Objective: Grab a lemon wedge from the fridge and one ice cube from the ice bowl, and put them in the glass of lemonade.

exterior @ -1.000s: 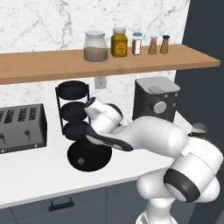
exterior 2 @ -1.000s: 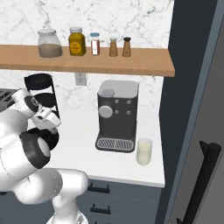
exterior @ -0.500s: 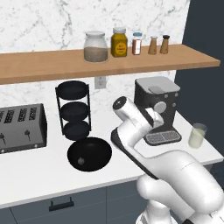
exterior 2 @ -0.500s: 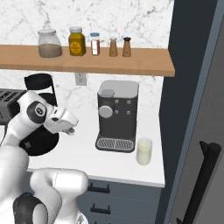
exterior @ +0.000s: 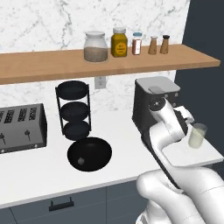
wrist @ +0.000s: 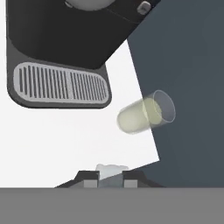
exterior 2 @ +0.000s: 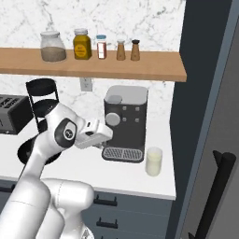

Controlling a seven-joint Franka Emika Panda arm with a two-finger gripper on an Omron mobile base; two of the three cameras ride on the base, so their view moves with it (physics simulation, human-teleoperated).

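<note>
My gripper point(wrist: 110, 178) is shut on a tiny pale ice cube point(wrist: 111, 168), which is pinched between the fingertips. It hangs above the white counter in front of the coffee machine point(exterior 2: 125, 122), a little left of the glass of lemonade point(wrist: 144, 113). In the base views the gripper point(exterior 2: 107, 136) point(exterior: 188, 124) is level with the machine's drip tray. The glass point(exterior 2: 154, 161) point(exterior: 197, 135) stands upright near the counter's right end. The ice bowl point(exterior: 89, 153) sits left of the arm with another ice cube point(exterior: 80, 161) inside. The fridge point(exterior 2: 210, 107) rises at the right. The lemon wedge is out of view.
A three-tier black rack point(exterior: 74, 111) stands behind the bowl and a toaster point(exterior: 19, 127) sits at the far left. A wooden shelf point(exterior: 109, 63) with jars runs overhead. The counter edge point(exterior 2: 172, 189) ends just right of the glass, against the fridge.
The arm has swung right from above the black bowl to the front of the coffee machine, carrying the ice cube toward the glass. Its jaws have stayed shut.
</note>
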